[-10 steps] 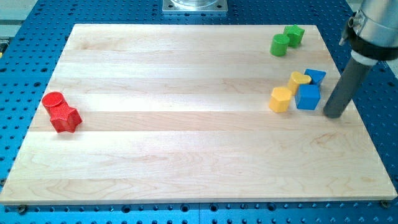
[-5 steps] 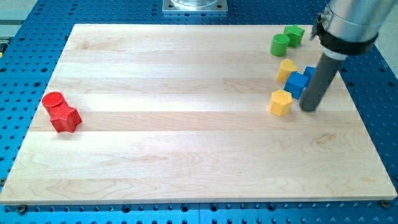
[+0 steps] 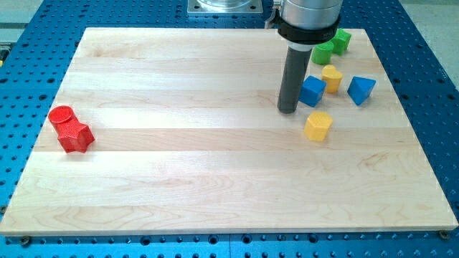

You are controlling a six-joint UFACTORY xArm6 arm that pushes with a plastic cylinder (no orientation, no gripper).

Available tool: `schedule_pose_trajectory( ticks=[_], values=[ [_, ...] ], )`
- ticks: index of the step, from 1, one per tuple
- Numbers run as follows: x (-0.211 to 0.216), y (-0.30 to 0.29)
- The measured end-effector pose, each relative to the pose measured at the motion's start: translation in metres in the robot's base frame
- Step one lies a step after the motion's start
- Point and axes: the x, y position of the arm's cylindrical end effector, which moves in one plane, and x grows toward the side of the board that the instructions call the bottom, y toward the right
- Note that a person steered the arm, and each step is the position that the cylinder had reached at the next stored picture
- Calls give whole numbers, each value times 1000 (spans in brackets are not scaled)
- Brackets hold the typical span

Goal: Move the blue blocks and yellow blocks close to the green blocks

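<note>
Two blue blocks flank a yellow block [image 3: 330,77]: my tip [image 3: 287,110] (a bare rod, no jaws) stands just left of the blue cube [image 3: 312,91], the blue wedge [image 3: 361,89] farther right. Nearer lies a yellow hexagonal block [image 3: 318,125]. Green blocks [image 3: 332,45] sit far right, partly hidden behind the arm. Red blocks [image 3: 70,129] rest far left on the wooden board [image 3: 179,158], over a blue perforated table [image 3: 21,57].
</note>
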Motion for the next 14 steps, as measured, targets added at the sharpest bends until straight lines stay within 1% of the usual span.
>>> schedule_pose_trajectory(
  ticks=[1,2,3,4,5,6,7,8,9,10,11,12,13,14],
  values=[
    [-18,48],
    [-49,67],
    [-74,70],
    [-41,26],
    [22,57],
    [18,115],
    [-37,110],
    [-21,90],
    [51,113],
    [106,73],
    [66,20],
    [-3,39],
    [-23,45],
    [-10,3]
  ],
)
